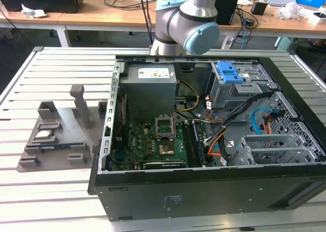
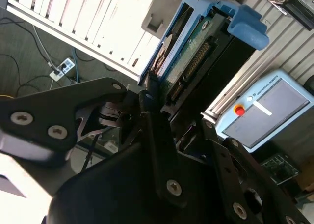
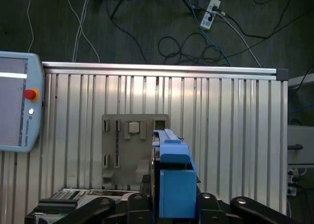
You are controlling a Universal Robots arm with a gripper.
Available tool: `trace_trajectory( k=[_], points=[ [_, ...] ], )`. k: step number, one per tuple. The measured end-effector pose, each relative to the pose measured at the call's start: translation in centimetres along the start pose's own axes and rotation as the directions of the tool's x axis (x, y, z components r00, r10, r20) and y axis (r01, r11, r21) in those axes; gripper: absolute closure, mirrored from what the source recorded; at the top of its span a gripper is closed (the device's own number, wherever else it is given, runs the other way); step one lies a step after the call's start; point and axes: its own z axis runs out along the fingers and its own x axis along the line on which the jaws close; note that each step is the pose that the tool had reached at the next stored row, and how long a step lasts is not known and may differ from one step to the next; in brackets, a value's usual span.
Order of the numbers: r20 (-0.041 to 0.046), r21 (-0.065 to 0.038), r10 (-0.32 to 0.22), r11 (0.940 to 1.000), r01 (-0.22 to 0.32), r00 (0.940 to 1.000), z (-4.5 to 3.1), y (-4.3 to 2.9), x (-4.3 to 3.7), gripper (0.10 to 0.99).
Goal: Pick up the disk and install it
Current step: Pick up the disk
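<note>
On the exterior view's left of the computer case [image 1: 204, 140], a grey holder [image 1: 56, 135] is lying on the desk [image 1: 30, 201], just beside the case. The case is lying open on its side. Inside the case, toward the back and the exterior view's right, a grey cage [image 1: 232, 97] is sitting with a blue latch [image 1: 229, 71] on top. The arm [image 1: 196, 33] is standing behind the case.

In the second wrist view the hand [image 2: 171, 103] is pinching the disk [image 2: 196, 57] from both sides, and the disk's blue frame is sticking out beyond the grip. In the first wrist view the disk is hanging in the air, high over the desk and near the grey holder. It is outside the case and touching nothing but the hand.

I think the hand is carrying the disk over to the case. To do this well, the hand should be squeezing firmly so nothing slips. It should be holding the disk straight, not tipping it. It should be going slowly, staying clear of the case wall and the loose wires [image 1: 224, 135] inside.
</note>
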Motion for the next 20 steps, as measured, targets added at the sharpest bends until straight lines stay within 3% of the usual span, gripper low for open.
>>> trace_trajectory(
  k=[8, 15, 20],
  points=[
    [0.0000, 0.000, 0.000, 1.0000, 0.000, 1.0000, -2.79, 0.12, 0.03, 0.722],
    [0.0000, 0.000, 0.000, 1.0000, 0.000, 1.0000, -4.60, 0.20, 0.04, 0.722],
    [0.0000, 0.000, 0.000, 1.0000, 0.000, 1.0000, -5.44, 0.24, 0.05, 0.722]
  ],
)
